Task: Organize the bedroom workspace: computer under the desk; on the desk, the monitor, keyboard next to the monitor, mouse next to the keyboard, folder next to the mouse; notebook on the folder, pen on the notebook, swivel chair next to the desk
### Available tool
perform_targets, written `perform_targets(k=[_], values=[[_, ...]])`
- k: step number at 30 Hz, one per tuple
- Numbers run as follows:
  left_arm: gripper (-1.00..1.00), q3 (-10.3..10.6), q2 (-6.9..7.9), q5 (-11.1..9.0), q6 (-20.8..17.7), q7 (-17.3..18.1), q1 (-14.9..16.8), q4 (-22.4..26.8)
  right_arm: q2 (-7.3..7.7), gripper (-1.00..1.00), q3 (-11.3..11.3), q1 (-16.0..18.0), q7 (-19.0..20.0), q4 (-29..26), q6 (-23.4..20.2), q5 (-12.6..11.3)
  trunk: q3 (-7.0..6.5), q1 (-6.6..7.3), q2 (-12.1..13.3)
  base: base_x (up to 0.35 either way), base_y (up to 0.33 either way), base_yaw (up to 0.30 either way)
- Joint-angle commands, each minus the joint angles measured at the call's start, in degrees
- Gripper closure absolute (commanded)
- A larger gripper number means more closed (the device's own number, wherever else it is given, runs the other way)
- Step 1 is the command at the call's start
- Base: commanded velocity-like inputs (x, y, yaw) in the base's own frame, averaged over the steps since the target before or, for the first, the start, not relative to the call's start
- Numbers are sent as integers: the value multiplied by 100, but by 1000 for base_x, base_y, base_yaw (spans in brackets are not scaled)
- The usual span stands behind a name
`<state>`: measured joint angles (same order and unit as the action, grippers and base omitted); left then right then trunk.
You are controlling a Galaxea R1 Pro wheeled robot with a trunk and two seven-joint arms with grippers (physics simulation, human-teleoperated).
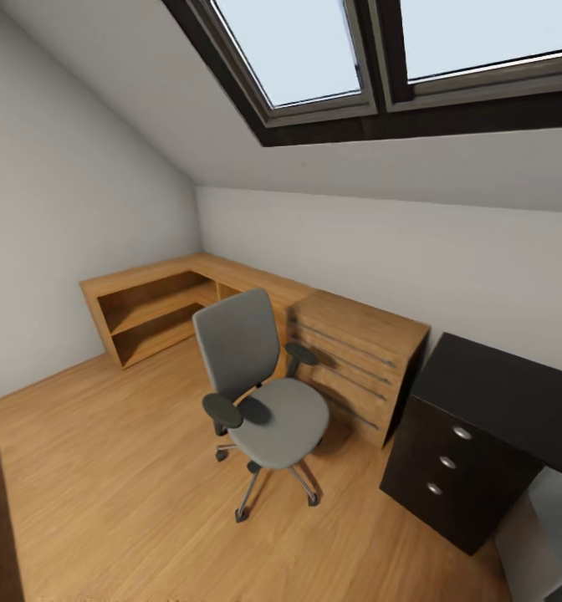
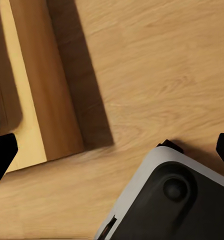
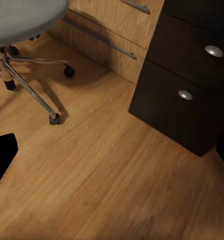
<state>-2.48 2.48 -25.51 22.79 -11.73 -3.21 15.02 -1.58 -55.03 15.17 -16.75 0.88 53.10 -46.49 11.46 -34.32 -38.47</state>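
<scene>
Near the middle of the oak floor (image 1: 105, 468) stands the swivel chair (image 1: 260, 380), its grey seat bare, its back turned toward the low oak cabinets (image 1: 348, 351) along the far wall. To its right, well apart, is the desk (image 1: 490, 393), with its glossy black top and dark drawers (image 1: 444, 460) with silver knobs; a pale grey-white box, probably the computer (image 1: 549, 535), sits at the near right beside the drawers.

From the right wrist view, the chair's chrome base (image 3: 29, 87) and the drawers (image 3: 187, 95) both lie ahead of the right gripper (image 3: 112, 150), so the right arm looks the nearer one to the chair and desk. The left gripper (image 2: 112, 150) looks down at floor and the robot's own base (image 2: 177, 200). Only dark fingertip edges show at each wrist picture's sides, which suggests both stand wide and hold nothing.

Folder, notebook and pen cannot be made out here.
</scene>
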Motion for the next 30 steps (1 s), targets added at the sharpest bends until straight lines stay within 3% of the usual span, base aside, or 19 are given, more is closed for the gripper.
perform_targets(k=[1, 16, 25, 30], values=[[-100, -16, 1, 3, -1, -11, -4, 12, -6, -100, -49, 6, -54, 9, 5, 8, 7, -2, -7, 0, 0, 284], [-100, -22, 14, -4, -9, -6, -4, -46, -23, -100, -62, 4, -65, -19, 12, 14, 7, -2, -7, 0, 0, 285], [-100, -21, 16, 1, -12, 394, -4, -222, -78, -100, -45, 6, -65, -18, 3, 17, 7, -2, -7, 0, 0, 285], [-100, -18, 9, 5, -1, 439, -4, -226, -74, -100, -43, 7, -65, -22, -6, 17, 7, -2, -7, 0, 0, 285]])
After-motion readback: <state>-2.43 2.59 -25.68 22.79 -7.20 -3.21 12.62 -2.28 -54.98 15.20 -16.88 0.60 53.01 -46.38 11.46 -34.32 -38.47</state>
